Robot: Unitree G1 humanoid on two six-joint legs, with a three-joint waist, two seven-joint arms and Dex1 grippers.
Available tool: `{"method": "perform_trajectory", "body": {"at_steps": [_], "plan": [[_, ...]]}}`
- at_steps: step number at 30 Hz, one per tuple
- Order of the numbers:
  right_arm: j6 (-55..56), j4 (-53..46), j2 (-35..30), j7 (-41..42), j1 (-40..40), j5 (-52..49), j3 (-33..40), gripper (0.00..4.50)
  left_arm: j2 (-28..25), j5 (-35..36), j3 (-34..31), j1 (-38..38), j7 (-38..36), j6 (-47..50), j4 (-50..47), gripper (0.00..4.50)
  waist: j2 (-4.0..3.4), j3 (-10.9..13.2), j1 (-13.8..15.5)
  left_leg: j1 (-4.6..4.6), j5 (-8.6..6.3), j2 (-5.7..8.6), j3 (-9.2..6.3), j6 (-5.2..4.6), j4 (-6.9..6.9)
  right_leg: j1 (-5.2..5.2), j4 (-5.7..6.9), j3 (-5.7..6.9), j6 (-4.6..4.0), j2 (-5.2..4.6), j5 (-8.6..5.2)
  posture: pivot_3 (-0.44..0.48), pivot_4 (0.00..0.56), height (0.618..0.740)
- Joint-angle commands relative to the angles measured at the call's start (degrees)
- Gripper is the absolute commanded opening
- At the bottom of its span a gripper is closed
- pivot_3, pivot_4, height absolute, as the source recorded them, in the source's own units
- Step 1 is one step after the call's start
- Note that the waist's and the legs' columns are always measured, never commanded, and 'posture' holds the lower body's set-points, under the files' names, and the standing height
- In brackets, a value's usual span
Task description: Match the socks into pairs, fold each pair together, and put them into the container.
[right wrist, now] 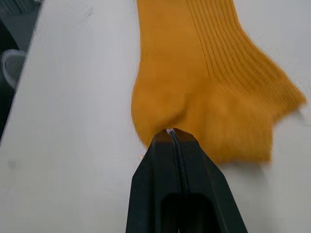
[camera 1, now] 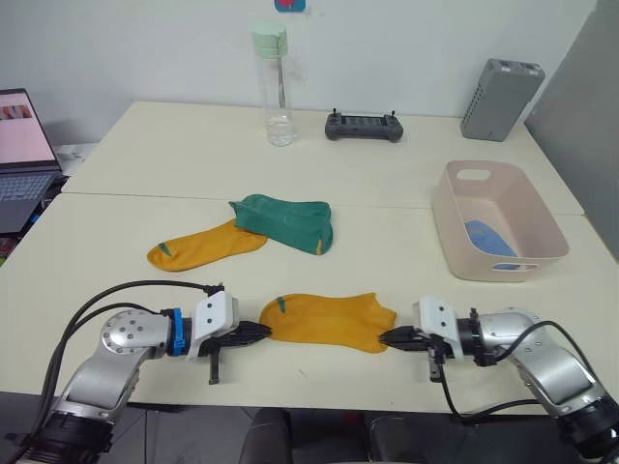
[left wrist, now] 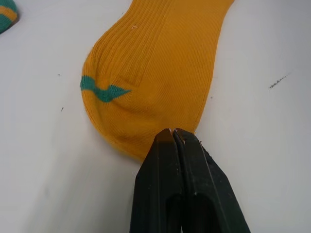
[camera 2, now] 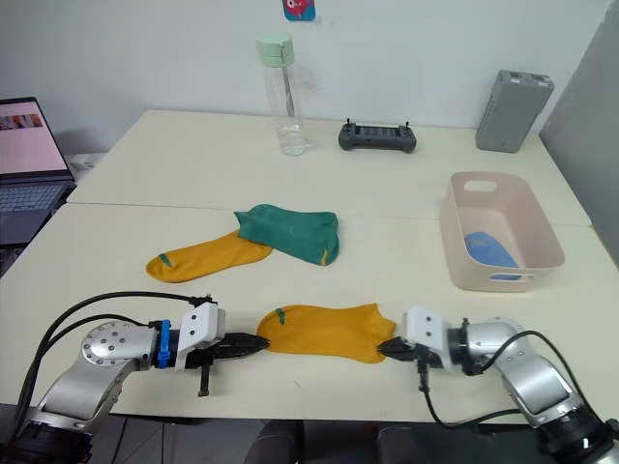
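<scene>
- A clear plastic water bottle with a pale green cap (camera 1: 275,85) stands upright near the far edge of the cream-coloured surface (camera 1: 387,184).
- A dark grey handheld controller (camera 1: 363,127) lies just beside the bottle, also near the far edge.
- A grey ribbed box (camera 1: 501,99) stands at the far right corner.
- An open laptop with a pink screen (camera 1: 21,145) sits beyond the left edge of the surface.
- Nothing lies between either gripper and the sock it holds.
- A mustard-yellow ribbed ankle sock (camera 1: 329,320) lies flat near the front edge, stretched sideways between the two arms; a small green mark shows at its left end.
- The left gripper (camera 1: 259,333) is closed on the left end of this sock, its black fingers pressed together on the fabric edge.
- The right gripper (camera 1: 390,337) is pinched tight on the right end of the same sock, at the cuff.
- A second mustard-yellow sock (camera 1: 203,246) lies flat towards the middle left of the surface.
- A folded bundle of dark green socks (camera 1: 287,221) overlaps the right end of that second yellow sock.
- A pale pink rectangular plastic bin with handle slots (camera 1: 456,220) sits near the right edge.
- Light blue sock fabric (camera 1: 484,237) lies inside the bin.
</scene>
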State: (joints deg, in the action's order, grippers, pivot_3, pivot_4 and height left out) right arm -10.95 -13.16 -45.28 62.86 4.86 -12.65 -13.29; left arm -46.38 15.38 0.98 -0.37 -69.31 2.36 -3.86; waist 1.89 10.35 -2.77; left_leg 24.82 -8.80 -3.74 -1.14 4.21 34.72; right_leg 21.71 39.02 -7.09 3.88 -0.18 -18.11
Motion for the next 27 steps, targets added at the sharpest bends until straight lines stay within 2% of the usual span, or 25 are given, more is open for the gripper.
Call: {"method": "perform_trajectory", "body": {"at_steps": [1,3,4,5,8,11,17,20,22,24,27], "plan": [[-0.48,-1.57,-1.07,-1.01,-1.23,-3.20,6.52,0.00,-1.32,4.59,-5.61,2.01,0.84,3.57,-2.24,0.02,0.00,0.00,-0.04,0.00,0.00,0.00,0.00,0.00,-0.02,0.01,0.00,0.00,0.00,0.00,0.00,0.000,0.150,0.740],[-4.79,-4.61,0.85,-3.94,-1.02,-8.28,10.85,0.00,-0.62,7.90,-9.73,3.70,3.87,7.79,-4.22,0.02,-0.01,0.01,-0.31,0.01,0.00,-0.03,-0.01,0.00,-0.05,0.02,0.01,0.03,-0.02,0.01,-0.01,0.000,0.150,0.740],[-6.32,-6.04,2.40,-6.30,-0.46,-9.97,12.83,0.18,0.43,8.63,-11.96,4.17,6.66,9.09,-4.33,0.00,-0.01,0.01,-0.44,0.01,0.00,-0.04,-0.01,0.00,-0.06,0.02,0.04,0.02,-0.01,0.02,-0.01,0.000,0.150,0.740],[-7.28,-7.14,3.57,-7.90,-0.02,-10.93,13.91,0.38,1.58,8.66,-13.66,4.21,9.40,9.43,-3.87,0.00,-0.01,0.01,-0.51,0.00,0.00,-0.04,-0.02,0.00,-0.07,0.02,0.05,0.03,-0.01,0.02,-0.01,0.000,0.150,0.740],[-9.00,-9.97,7.28,-12.49,2.09,-11.26,14.29,1.29,5.83,8.22,-18.70,3.63,17.90,9.40,-0.98,0.61,-0.01,0.00,-0.52,-0.01,0.00,-0.04,-0.05,0.00,-0.05,0.00,0.06,0.04,0.02,0.04,0.01,0.000,0.150,0.740],[-12.39,-12.59,11.85,-17.19,8.15,-10.02,10.37,2.40,10.73,7.60,-23.40,4.99,26.17,8.62,-0.25,1.54,0.00,0.00,-0.76,-0.01,0.00,-0.03,-0.02,0.00,-0.03,0.02,0.03,0.00,0.08,0.03,0.04,0.000,0.150,0.740],[-16.58,-11.62,17.74,-20.52,18.63,-8.78,5.20,4.49,12.89,4.26,-22.19,2.64,31.06,6.14,0.80,3.48,0.11,-0.06,-0.04,0.02,0.00,0.00,-0.08,0.00,-0.04,0.05,0.02,0.05,0.08,0.03,0.06,0.000,0.150,0.740],[-19.13,-11.51,19.93,-19.93,22.16,-10.07,2.52,4.50,12.83,2.89,-21.39,-1.36,32.94,4.96,2.91,4.46,0.12,-0.06,0.52,0.05,0.00,0.02,-0.11,0.01,-0.04,0.30,0.00,0.08,0.02,0.03,0.03,0.000,0.150,0.740],[-19.98,-11.29,19.65,-18.55,22.61,-10.36,1.68,4.50,11.99,1.14,-19.18,-3.02,31.97,4.32,3.59,4.48,0.14,-0.07,0.66,0.06,0.00,0.02,-0.09,0.01,-0.05,0.29,0.00,0.08,0.01,0.03,0.04,0.000,0.150,0.740],[-19.75,-10.69,19.83,-18.21,23.10,-9.62,0.99,4.50,10.36,-3.40,-13.71,-5.28,29.77,2.38,5.23,4.48,0.15,-0.08,0.81,0.07,0.00,0.04,-0.02,0.01,-0.07,0.05,-0.02,0.04,-0.19,0.00,0.19,0.000,0.150,0.740],[-19.60,-10.30,19.90,-18.04,23.58,-8.94,0.54,4.50,10.67,-5.54,-9.05,-9.68,28.23,1.84,9.47,4.48,0.15,-0.08,0.88,0.07,0.00,0.04,-0.01,0.01,-0.15,0.08,-0.03,0.06,-0.16,0.01,0.22,0.000,0.150,0.740]]}}
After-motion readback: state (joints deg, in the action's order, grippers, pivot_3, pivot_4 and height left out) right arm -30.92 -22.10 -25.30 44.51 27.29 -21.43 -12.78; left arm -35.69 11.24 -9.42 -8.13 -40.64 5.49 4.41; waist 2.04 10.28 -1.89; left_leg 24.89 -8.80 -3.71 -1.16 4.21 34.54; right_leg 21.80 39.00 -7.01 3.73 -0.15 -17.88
